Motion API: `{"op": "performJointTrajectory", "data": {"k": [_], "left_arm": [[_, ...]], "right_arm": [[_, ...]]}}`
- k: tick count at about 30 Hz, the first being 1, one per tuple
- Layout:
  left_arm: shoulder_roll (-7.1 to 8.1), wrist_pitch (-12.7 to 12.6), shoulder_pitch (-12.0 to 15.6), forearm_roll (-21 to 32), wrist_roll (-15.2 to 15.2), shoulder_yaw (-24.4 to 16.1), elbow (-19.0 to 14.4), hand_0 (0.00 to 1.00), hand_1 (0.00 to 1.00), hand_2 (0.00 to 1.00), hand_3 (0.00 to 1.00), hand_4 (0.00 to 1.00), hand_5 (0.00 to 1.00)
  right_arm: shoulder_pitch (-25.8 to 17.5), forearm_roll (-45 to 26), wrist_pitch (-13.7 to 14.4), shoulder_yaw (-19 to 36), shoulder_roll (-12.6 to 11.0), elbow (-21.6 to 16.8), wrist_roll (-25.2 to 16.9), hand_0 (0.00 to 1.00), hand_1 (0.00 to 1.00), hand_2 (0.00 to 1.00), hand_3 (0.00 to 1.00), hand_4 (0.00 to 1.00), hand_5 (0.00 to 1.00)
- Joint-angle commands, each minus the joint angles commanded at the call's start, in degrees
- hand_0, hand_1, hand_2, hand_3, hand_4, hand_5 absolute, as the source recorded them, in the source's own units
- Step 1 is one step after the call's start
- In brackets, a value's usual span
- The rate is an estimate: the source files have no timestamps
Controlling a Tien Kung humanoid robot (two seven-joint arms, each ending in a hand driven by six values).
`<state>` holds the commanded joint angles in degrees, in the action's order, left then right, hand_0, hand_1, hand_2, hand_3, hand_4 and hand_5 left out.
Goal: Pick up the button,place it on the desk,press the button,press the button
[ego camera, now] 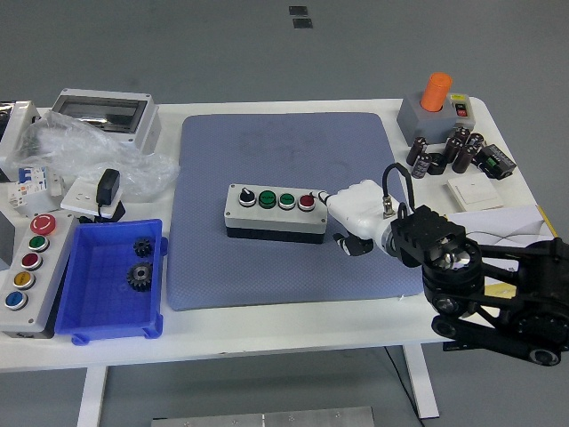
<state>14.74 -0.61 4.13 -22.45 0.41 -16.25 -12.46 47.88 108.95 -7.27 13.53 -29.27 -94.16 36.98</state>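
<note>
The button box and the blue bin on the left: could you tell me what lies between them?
In the head view, only bare blue mat separates the button box from the blue bin.

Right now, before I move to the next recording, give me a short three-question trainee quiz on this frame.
1. True or false: the robot's white right hand is at the right end of the grey four-button control box on the blue mat.
2. Multiple choice: which cap on that box lies nearest the hand? A. black selector knob B. green button C. red button
3. Fill in: the two dark gears lie in the blue plastic ____ at the table's front left.

Key: 1 true; 2 C, the red button; 3 tray.
</note>
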Motion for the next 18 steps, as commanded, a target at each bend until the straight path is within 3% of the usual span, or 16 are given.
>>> {"op": "performJointTrajectory", "data": {"k": [18], "left_arm": [[0.08, 0.04, 0.10, -0.18, -0.07, -0.20, 0.01, 0.603, 0.668, 0.597, 0.625, 0.749, 0.393]], "right_arm": [[1.64, -0.86, 0.14, -4.47, 1.45, 1.72, 0.00, 0.263, 0.417, 0.276, 0.958, 0.315, 0.002]]}}
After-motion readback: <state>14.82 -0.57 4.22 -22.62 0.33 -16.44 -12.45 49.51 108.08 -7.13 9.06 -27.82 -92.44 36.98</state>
